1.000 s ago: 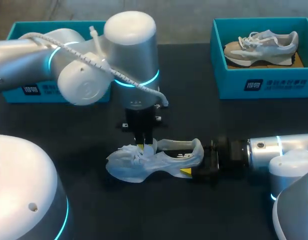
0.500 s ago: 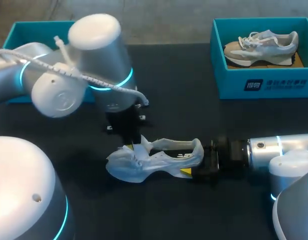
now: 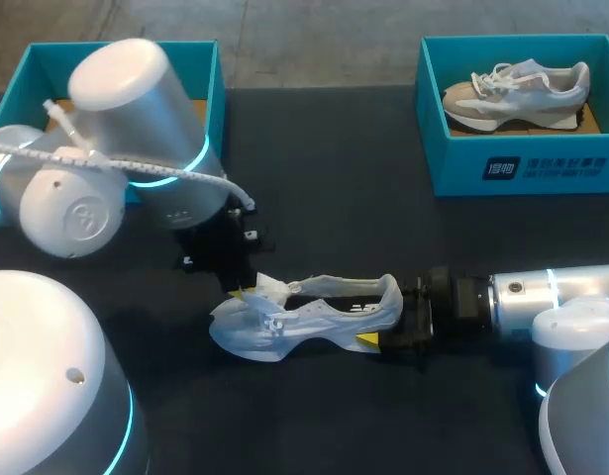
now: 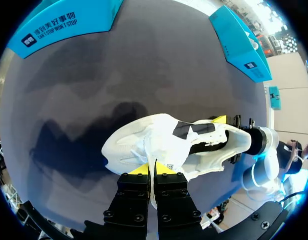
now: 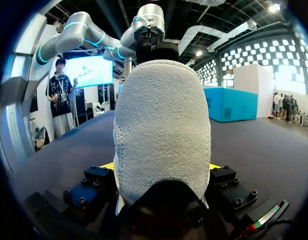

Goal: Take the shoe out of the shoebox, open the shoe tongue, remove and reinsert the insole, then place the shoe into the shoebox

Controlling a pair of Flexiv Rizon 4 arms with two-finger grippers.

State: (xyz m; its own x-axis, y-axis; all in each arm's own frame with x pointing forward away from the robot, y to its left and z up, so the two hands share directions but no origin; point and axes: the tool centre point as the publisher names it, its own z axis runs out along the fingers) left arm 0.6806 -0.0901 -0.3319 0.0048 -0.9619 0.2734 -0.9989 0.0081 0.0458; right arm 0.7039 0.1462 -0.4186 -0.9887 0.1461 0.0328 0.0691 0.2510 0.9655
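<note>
The white shoe (image 3: 314, 322) lies on the dark surface (image 3: 324, 198), toe toward 9 o'clock. The right tool (image 3: 391, 322) clamps its heel from 3 o'clock. The left tool (image 3: 243, 292), at the shoe's 10 o'clock, pinches the tongue (image 3: 272, 287).

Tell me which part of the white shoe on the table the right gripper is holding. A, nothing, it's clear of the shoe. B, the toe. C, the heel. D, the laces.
C: in the right wrist view, the heel of the white shoe sits clamped between the two fingers of the right gripper.
</note>
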